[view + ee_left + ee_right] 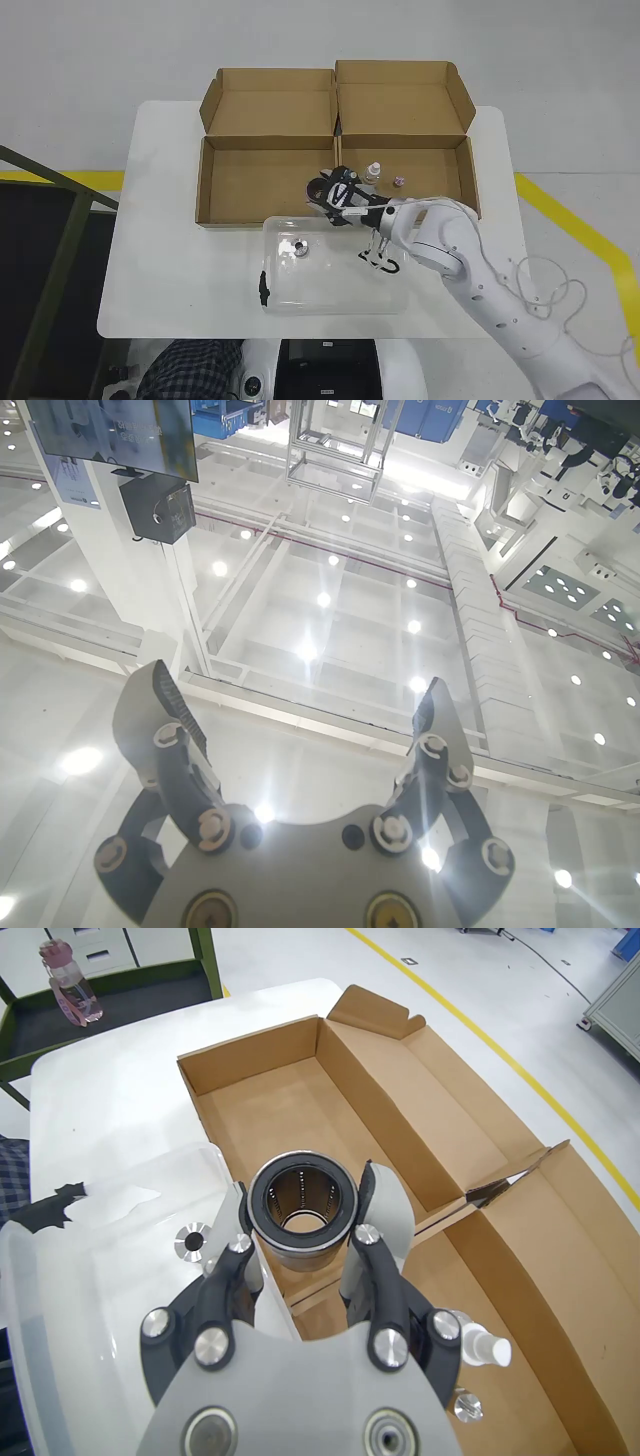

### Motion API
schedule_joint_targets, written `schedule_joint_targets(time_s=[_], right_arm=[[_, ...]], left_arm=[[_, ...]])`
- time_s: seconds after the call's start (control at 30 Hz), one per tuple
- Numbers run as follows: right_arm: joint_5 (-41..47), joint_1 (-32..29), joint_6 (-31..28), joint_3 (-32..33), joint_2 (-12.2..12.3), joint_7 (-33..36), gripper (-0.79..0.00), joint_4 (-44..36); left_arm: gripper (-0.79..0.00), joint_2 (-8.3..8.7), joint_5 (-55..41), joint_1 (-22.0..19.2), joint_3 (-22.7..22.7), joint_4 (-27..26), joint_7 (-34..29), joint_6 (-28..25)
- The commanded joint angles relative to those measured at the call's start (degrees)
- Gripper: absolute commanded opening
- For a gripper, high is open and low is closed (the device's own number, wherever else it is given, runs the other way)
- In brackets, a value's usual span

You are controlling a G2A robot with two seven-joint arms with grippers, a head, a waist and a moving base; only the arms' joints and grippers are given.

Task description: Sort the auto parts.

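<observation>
My right gripper [303, 1185] is shut on a black-rimmed metal cylinder bearing [302, 1223]. It holds the bearing over the near right corner of the left cardboard box [280, 1128], whose floor is bare. From the top, the bearing [318, 190] hangs just inside that box [260, 185], close to the wall it shares with the right box [430, 175]. A small metal disc [192, 1241] lies in the clear plastic bin [100, 1288]. The right box holds a small white bottle-shaped part [482, 1343] and a round metal piece [467, 1405]. My left gripper [296, 677] points up at the ceiling, open and empty.
The clear bin [330, 265] sits on the white table [160, 250] in front of the two boxes, whose lids lie folded back. A dark green cart with a pink water bottle [70, 988] stands beyond the table's left side.
</observation>
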Motion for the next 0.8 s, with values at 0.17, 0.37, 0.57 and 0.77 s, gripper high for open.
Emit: schedule_joint_targets(time_s=[0.17, 0.37, 0.57, 0.77], right_arm=[[1.0, 2.8, 1.8, -2.5, -1.5, 0.0, -0.785, 4.9], [4.5, 5.6, 2.0, -4.5, -3.0, -0.4, -0.785, 10.7], [4.5, 7.5, 2.8, -6.5, -4.3, -0.7, -0.785, 14.5], [2.4, 8.1, 3.9, -7.8, -5.2, -0.7, -0.785, 15.7]], left_arm=[[0.0, 0.0, 0.0, 0.0, 0.0, 0.0, 0.0, 0.0], [0.0, 0.0, 0.0, 0.0, 0.0, 0.0, 0.0, 0.0], [0.0, 0.0, 0.0, 0.0, 0.0, 0.0, 0.0, 0.0], [0.0, 0.0, 0.0, 0.0, 0.0, 0.0, 0.0, 0.0]])
